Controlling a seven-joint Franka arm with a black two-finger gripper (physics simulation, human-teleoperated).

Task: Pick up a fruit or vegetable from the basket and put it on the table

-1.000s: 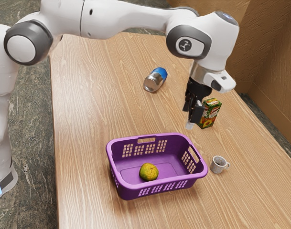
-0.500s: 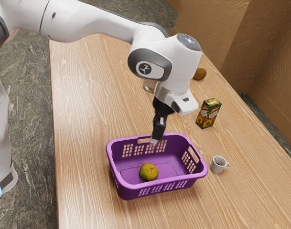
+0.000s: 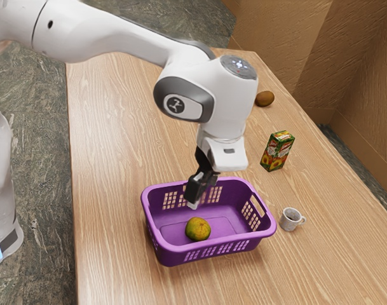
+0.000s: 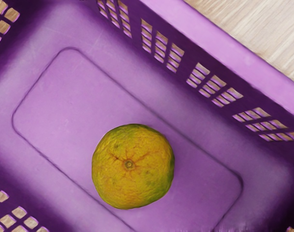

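Fingers [image 3: 194, 203] spread or shut, can't tell; fruit [image 4: 132, 166] in basket [image 3: 173, 256] is round, yel-grn w/ brownish creases.

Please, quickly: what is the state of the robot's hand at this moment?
Hand: open or closed cannot be told; it is not holding the yellow-green fruit, which lies in the basket.

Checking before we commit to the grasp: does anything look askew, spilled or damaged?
Nothing stands out: the yellow-green citrus fruit looks whole in the purple plastic basket, the grey mug and green printed carton stand upright, and I see no spill.
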